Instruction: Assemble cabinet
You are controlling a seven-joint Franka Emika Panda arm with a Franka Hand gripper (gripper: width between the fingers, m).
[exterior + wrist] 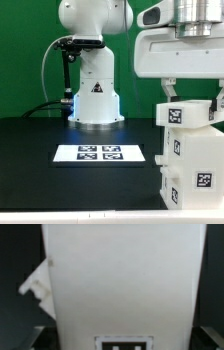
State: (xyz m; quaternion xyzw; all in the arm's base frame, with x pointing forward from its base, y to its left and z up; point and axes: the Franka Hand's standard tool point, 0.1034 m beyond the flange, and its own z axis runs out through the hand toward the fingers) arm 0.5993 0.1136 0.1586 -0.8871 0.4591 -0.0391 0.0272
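The white cabinet [188, 160] stands at the exterior view's right, a tall box with black-and-white tags on its faces. My gripper [187, 99] comes down onto its top from above. In the wrist view a separate white block on top of the cabinet fills the middle, with a tag [125, 343] at the near end. The dark fingers [32, 339] sit tight against both sides of the block, so the gripper [122, 339] is shut on it. A pale ragged patch [36, 285] shows past one edge of the block; what it is I cannot tell.
The marker board [100, 153] lies flat on the black table [40, 150], to the exterior view's left of the cabinet. The arm's white base [95, 95] stands behind it against the green wall, with a cable looping off its side.
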